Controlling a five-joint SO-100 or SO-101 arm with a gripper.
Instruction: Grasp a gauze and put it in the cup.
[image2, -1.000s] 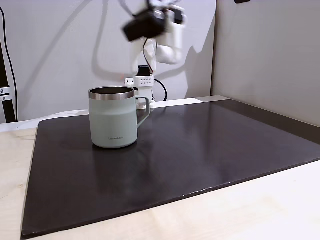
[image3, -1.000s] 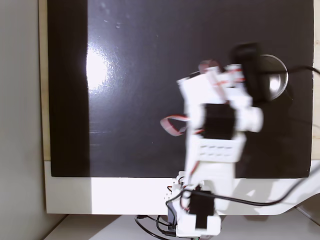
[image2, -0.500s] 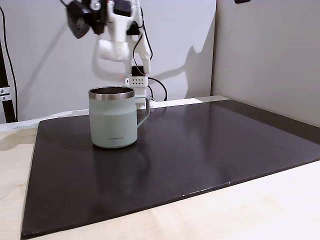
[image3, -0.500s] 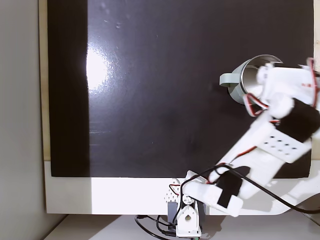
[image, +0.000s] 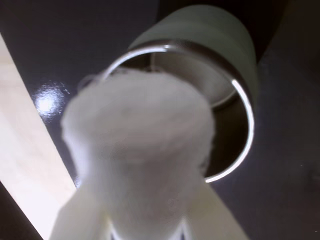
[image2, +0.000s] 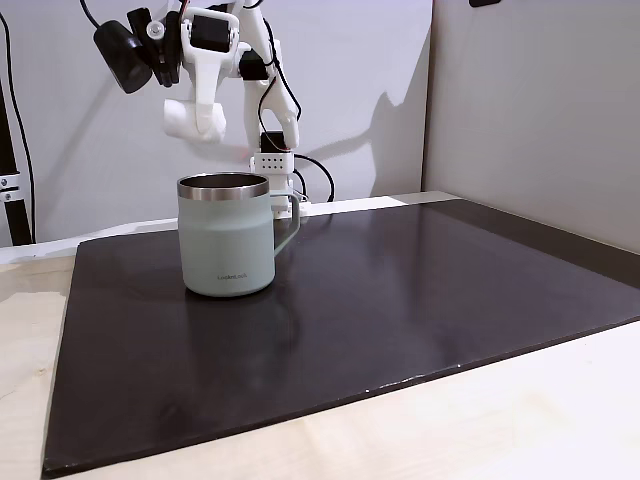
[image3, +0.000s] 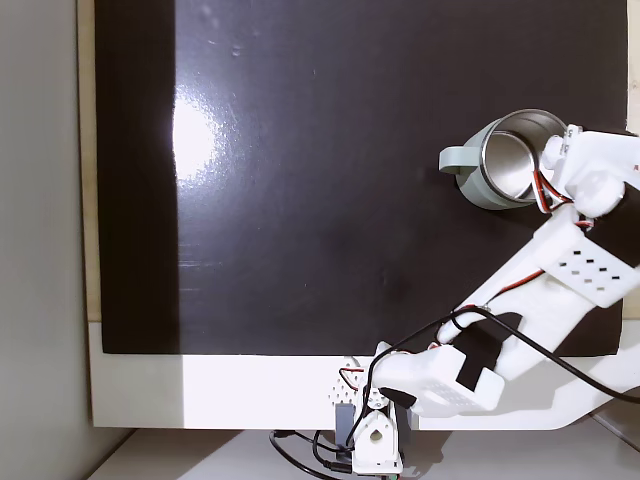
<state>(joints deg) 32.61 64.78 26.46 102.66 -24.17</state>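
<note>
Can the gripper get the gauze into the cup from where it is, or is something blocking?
Probably yes. The gripper holds the gauze above the cup, near its rim. The mouth is open, with nothing seen between them. It looks slightly off-centre, so a small shift before lowering may help.

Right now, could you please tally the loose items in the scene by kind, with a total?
Gauze roll, white, held in the gripper above the mug: 1
Cup, sage-green with steel rim, standing on the dark mat: 1
Total: 2
</note>
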